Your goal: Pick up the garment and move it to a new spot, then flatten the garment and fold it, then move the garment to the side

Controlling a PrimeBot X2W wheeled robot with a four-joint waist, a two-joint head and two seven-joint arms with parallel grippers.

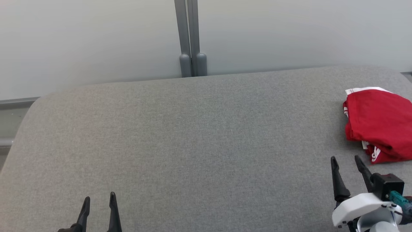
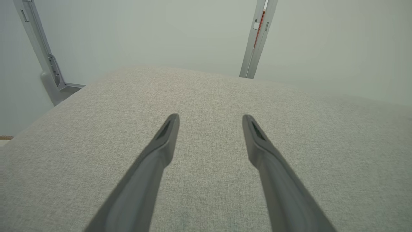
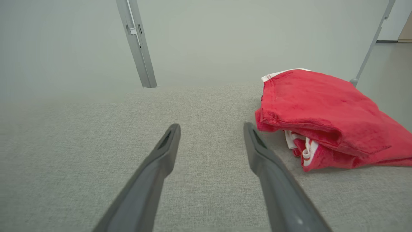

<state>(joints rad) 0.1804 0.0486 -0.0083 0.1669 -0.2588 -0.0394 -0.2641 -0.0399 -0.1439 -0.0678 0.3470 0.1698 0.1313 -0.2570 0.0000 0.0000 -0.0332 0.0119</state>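
Observation:
A red garment (image 1: 379, 124) with white trim lies folded in a compact pile at the far right of the grey fabric table (image 1: 199, 135). In the right wrist view the garment (image 3: 328, 116) sits just right of my fingers. My right gripper (image 1: 346, 159) stands open just in front of and left of the pile, apart from it, with nothing between its fingers (image 3: 167, 145). At the lower left my left gripper (image 1: 99, 198) is open and empty over bare table; the left wrist view shows the left gripper (image 2: 210, 117) spread wide above the cloth surface.
A pale wall panel with a grey upright post (image 1: 190, 38) stands behind the table's far edge. The table's rounded left corner (image 1: 35, 103) drops to a grey ledge. The garment lies close to the table's right edge.

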